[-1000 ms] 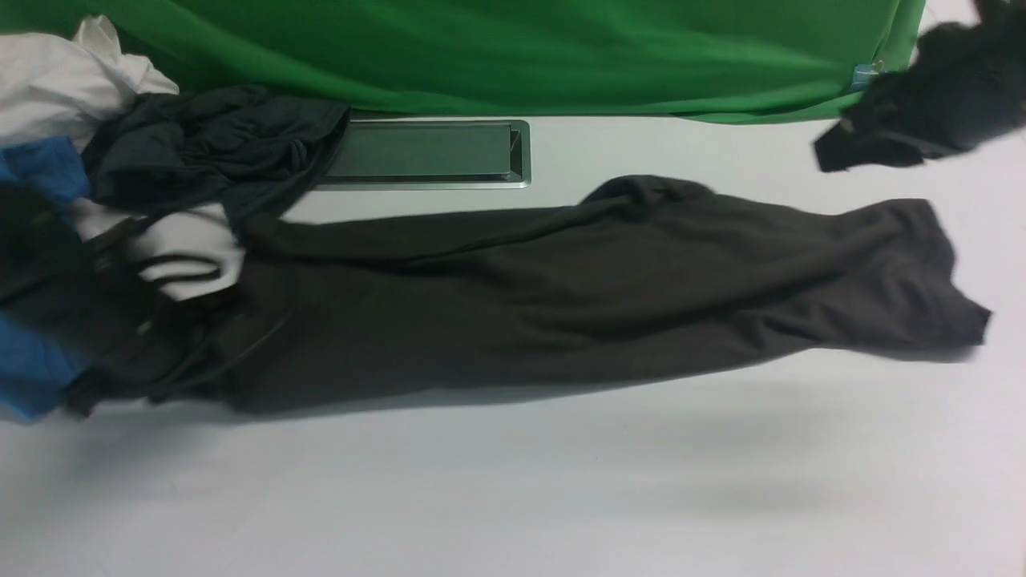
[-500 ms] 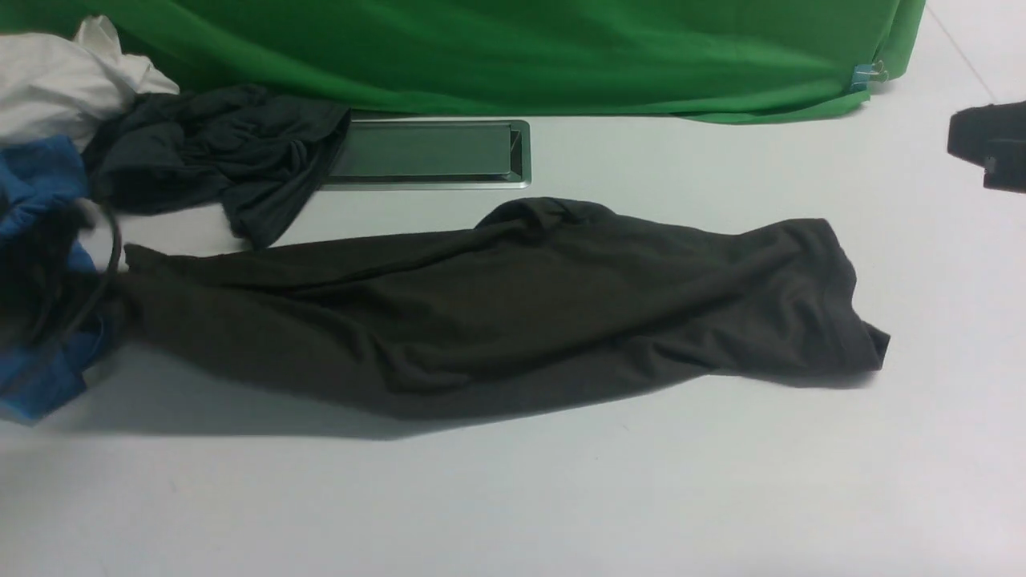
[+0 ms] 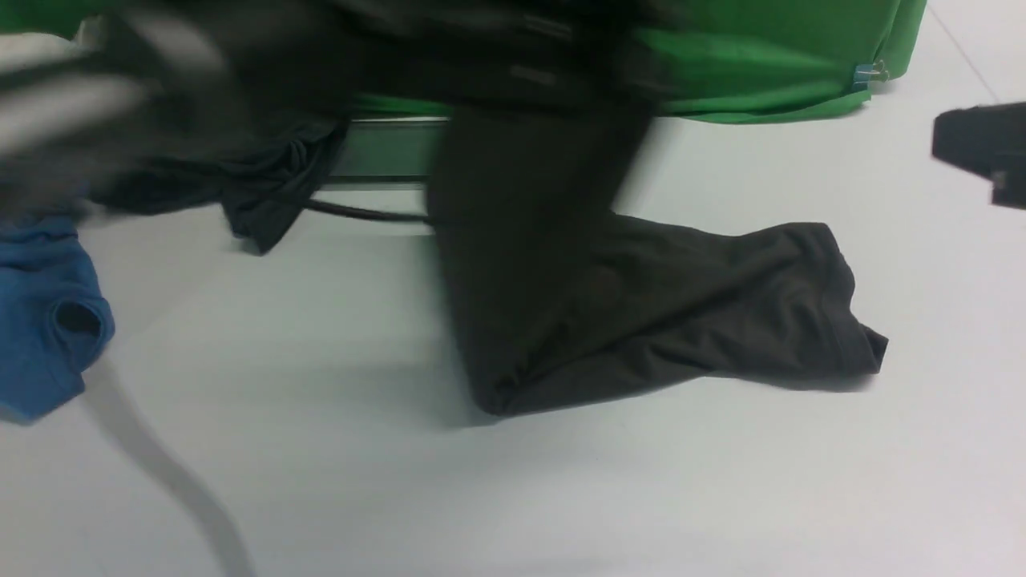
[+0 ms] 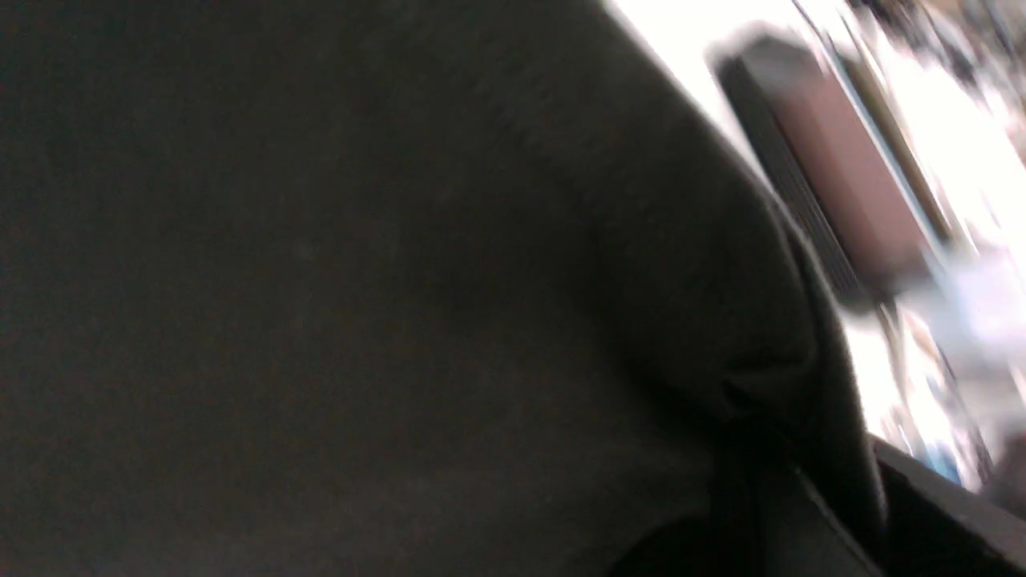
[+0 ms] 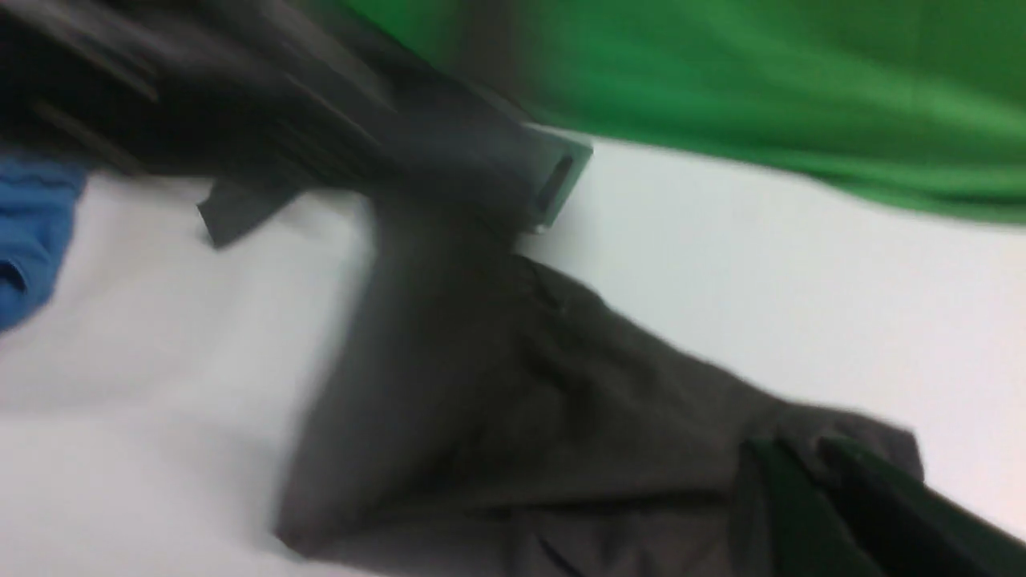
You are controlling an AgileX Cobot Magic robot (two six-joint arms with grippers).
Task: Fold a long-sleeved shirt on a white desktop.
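The dark charcoal-brown long-sleeved shirt [image 3: 665, 312] lies with its right end flat on the white desktop [image 3: 561, 497]. Its left part is pulled up off the desk and hangs as a blurred sheet from my left gripper [image 3: 529, 76], high near the backdrop. Shirt cloth [image 4: 361, 288] fills the left wrist view, and that gripper [image 4: 769, 513] is shut on it. My right gripper [image 3: 978, 152] hovers at the far right, apart from the shirt. Its fingers [image 5: 793, 449] stand close together with nothing held, above the shirt's edge [image 5: 561, 385].
A slate-grey garment [image 3: 264, 184] and a blue garment [image 3: 44, 320] lie at the left. The grey cable tray [image 3: 385, 148] sits at the back, partly behind the lifted shirt. A black cable [image 3: 361, 212] runs in front of it. The green backdrop [image 3: 761, 56] lines the far edge.
The shirt's left end has been lifted off the desk and swung up and to the right by my left arm. The right gripper has also moved and risen.
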